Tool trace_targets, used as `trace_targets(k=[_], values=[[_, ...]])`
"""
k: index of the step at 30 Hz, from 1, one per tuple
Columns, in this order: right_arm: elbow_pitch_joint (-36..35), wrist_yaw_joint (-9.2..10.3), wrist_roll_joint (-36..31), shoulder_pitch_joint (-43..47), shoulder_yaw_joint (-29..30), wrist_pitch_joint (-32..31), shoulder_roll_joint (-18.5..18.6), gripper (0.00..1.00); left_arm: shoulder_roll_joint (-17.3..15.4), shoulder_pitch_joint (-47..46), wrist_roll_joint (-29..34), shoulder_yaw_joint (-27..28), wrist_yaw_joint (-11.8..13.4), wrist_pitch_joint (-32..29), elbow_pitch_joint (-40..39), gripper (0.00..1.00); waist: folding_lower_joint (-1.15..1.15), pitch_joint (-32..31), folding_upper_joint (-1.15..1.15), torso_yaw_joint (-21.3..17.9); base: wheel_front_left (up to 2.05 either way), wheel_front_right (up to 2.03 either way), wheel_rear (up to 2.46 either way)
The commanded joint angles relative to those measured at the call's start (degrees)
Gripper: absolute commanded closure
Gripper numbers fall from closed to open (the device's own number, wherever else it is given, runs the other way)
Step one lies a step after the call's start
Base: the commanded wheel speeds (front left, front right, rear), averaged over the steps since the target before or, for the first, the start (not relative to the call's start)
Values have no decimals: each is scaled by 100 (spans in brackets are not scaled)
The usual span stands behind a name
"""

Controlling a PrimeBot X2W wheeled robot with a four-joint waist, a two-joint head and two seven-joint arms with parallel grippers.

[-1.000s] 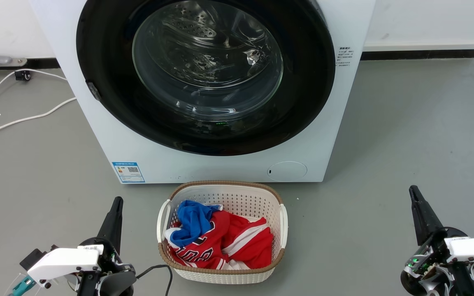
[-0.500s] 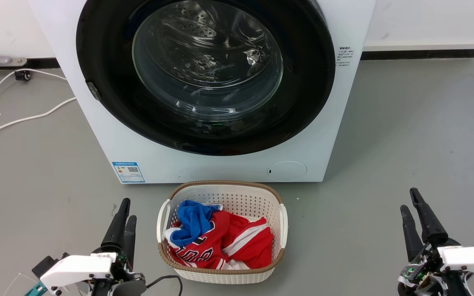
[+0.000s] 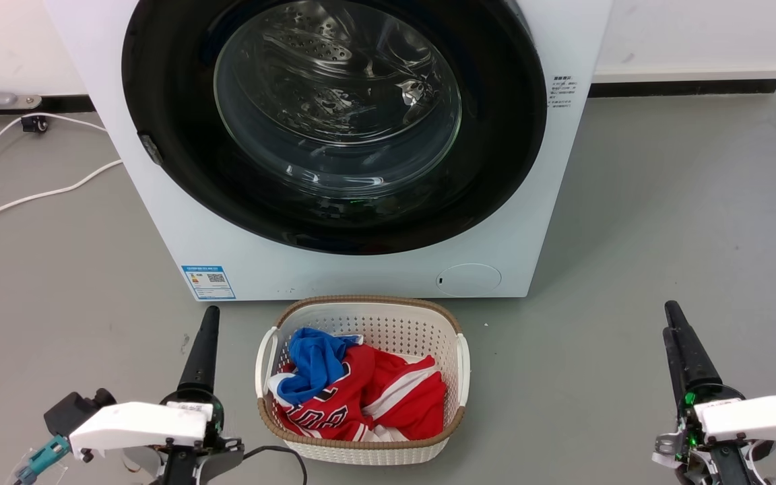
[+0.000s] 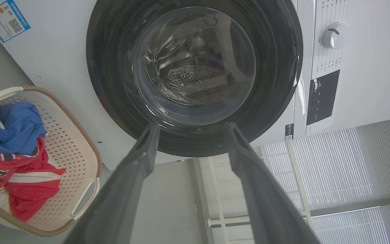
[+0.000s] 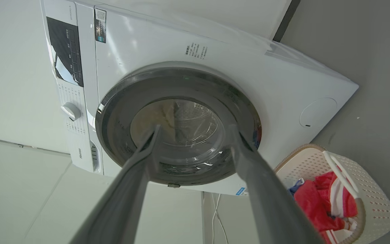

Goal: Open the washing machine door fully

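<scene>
Lower left of the head view: the left gripper (image 3: 209, 320) has crept up and a touch to the right over the last second, its wrist rolling so the two dark fingers now line up as one spike beside the laundry basket (image 3: 361, 304). Centre and top, the washing machine door (image 3: 334, 124) sits exactly as it did, flush and closed against the white front, with a small grey tab (image 3: 150, 149) on its left rim. Lower right, the right gripper (image 3: 671, 322) has rolled the same way and barely travelled. So both arms are only squaring up, and the opening itself hasn't begun.

Now the pincers. In the left wrist view the left gripper (image 4: 191, 130) has its fingers spread wide, framing the lower rim of the door from a distance, touching nothing. In the right wrist view the right gripper (image 5: 191, 130) is spread just as wide, empty, with the door well ahead of it.
</scene>
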State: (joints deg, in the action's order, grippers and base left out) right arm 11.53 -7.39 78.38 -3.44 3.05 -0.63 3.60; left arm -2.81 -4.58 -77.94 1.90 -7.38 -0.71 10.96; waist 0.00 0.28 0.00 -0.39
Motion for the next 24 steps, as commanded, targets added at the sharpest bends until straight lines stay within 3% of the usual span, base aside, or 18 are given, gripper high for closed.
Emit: trace_targets(k=[1, 14, 24], values=[[-126, -3, -240, -66, -30, 58, 51, 0, -13, -145, 255, -52, -5, 61, -149, 0, 0, 2, 0, 1, 0, 0, 0], [-279, -5, -2237, -57, -85, 324, 58, 0, -13, -159, 2250, -291, -3, 349, -314, 0, 0, 3, 0, -6, 0, 0, 0], [-405, -7, -3515, -25, -204, 346, 66, 0, -123, -185, 3392, -495, 91, 546, -291, 0, 0, 7, 0, -3, 0, 0, 0]])
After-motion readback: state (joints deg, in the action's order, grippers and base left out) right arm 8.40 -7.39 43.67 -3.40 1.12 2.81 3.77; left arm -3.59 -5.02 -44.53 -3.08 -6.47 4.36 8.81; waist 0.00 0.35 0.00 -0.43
